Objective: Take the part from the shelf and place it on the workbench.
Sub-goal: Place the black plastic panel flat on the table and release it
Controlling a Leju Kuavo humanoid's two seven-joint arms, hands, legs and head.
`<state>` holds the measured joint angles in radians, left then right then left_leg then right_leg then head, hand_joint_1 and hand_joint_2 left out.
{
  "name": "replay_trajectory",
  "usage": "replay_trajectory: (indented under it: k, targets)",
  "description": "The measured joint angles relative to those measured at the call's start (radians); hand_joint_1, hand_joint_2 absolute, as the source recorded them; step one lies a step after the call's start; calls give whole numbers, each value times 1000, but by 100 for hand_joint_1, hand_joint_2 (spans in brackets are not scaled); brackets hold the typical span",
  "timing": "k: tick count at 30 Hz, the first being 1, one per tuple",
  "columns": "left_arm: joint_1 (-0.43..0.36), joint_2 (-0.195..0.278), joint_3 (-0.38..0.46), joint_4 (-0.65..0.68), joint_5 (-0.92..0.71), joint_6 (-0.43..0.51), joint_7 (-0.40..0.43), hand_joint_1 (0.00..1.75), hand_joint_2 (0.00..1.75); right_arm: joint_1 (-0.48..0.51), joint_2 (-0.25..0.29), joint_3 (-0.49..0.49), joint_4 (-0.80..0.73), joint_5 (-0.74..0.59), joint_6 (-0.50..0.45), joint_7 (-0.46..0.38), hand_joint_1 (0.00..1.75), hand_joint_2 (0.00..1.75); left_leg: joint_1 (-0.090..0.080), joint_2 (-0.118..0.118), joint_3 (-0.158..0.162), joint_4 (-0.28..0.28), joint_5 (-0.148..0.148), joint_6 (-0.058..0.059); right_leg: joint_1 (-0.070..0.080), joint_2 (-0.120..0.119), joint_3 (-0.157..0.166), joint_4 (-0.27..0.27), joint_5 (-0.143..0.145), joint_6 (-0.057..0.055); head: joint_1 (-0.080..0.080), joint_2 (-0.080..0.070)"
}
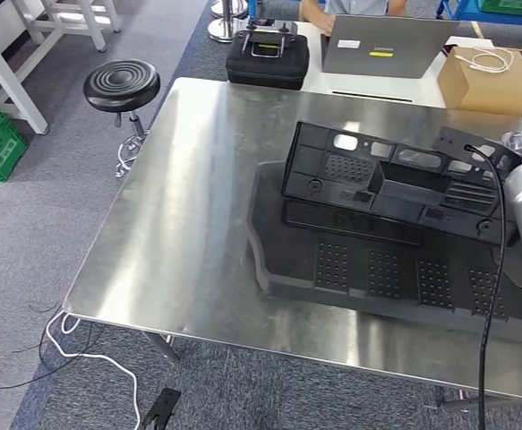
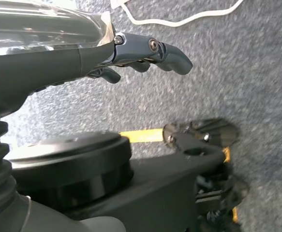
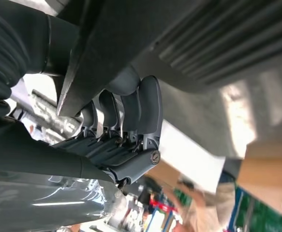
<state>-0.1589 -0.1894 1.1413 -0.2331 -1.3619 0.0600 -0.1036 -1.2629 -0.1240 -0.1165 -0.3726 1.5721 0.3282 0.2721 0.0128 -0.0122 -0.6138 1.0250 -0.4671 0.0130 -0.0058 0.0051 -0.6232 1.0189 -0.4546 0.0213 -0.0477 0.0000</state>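
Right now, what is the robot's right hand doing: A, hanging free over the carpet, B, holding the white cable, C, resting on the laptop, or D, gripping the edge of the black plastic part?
D: in the right wrist view the right hand has its fingers curled over the edge of the black plastic part, which the head view shows tilted up over the workbench.

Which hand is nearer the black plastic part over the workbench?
Right. The right hand grips the black plastic part at its right end. The left hand hangs over carpet floor, holding nothing.
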Motion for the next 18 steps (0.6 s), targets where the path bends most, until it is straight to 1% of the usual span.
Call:
replay_trajectory:
  k: [2,3,4,5,6,7,8,9,10,11,12,13,14,16,17,18]
  targets:
    - [1,0,0,0,0,-1,1,0,175,-9,1,0,13,-1,13,1,175,175,0,1,0,2,-6,-9,-3,-2,3,-6,0,-13,-1,0]
    - [0,0,0,0,0,-1,1,0,175,-13,2,0,18,-1,19,1,175,175,-1,1,-6,17,-19,-13,-5,-3,6,-9,2,-20,-1,0]
    - [0,1,0,0,0,-1,1,0,175,-17,4,0,23,-1,24,1,175,175,-1,2,-21,53,-42,-16,-8,-5,8,-13,3,-26,-2,0]
    - [-1,1,0,0,0,-1,1,0,175,-20,6,0,28,-1,28,1,175,175,-1,3,-45,109,-72,-18,-8,-6,9,-14,3,-30,-2,0]
    - [0,1,0,0,0,-1,1,0,175,-21,7,0,32,-1,30,1,175,175,-1,3,-78,180,-103,-19,-7,-6,9,-14,3,-33,-2,0]
    - [0,1,0,0,0,-2,0,0,175,-22,9,0,36,-1,31,1,175,175,-1,3,-108,243,-124,-20,-6,-6,10,-13,2,-34,-2,0]
    - [1,1,0,0,0,-2,-1,0,175,-23,10,0,40,-1,32,1,175,175,-1,3,-126,280,-130,-20,-5,-5,11,-13,2,-35,-2,0]
    - [1,1,0,0,0,-2,-3,0,175,-24,10,0,43,-1,32,1,175,175,-1,3,-127,279,-116,-19,-4,-4,12,-12,1,-35,-2,0]
    - [1,1,0,0,0,-1,-5,0,175,-25,10,0,45,-1,33,1,175,175,-1,3,-109,236,-85,-16,-3,-3,14,-12,0,-34,-2,0]
    - [0,1,0,0,0,1,-7,0,175,-27,10,0,47,0,34,1,175,175,-1,3,-78,166,-46,-12,-3,-2,16,-11,-2,-33,-2,0]
    - [-1,1,0,0,-1,4,-9,0,175,-29,10,0,49,0,35,1,175,175,-2,3,-47,98,-15,-8,0,-1,16,-9,-4,-31,-2,0]
    - [-2,1,0,0,-1,6,-10,0,175,-30,10,0,51,1,35,1,175,175,-4,3,-24,45,4,-5,1,0,14,-7,-5,-27,-2,0]
    - [-2,1,0,0,-1,7,-10,0,175,-31,10,0,53,1,35,1,175,175,-5,3,-12,14,10,-3,2,1,12,-5,-5,-23,-1,0]
    - [-2,2,0,0,0,5,-11,0,175,-33,10,-1,55,1,38,0,175,175,-7,2,-9,2,7,1,2,2,8,-6,-3,-14,-1,0]
    - [-2,2,0,0,0,4,-11,0,175,-35,10,-1,55,1,41,0,175,175,-6,2,-9,1,9,4,1,1,7,-4,-6,-8,-1,0]
    - [-2,2,0,0,1,3,-13,0,175,-37,10,0,56,1,45,1,175,175,-4,3,-8,-2,12,8,0,1,3,7,-17,-3,0,0]
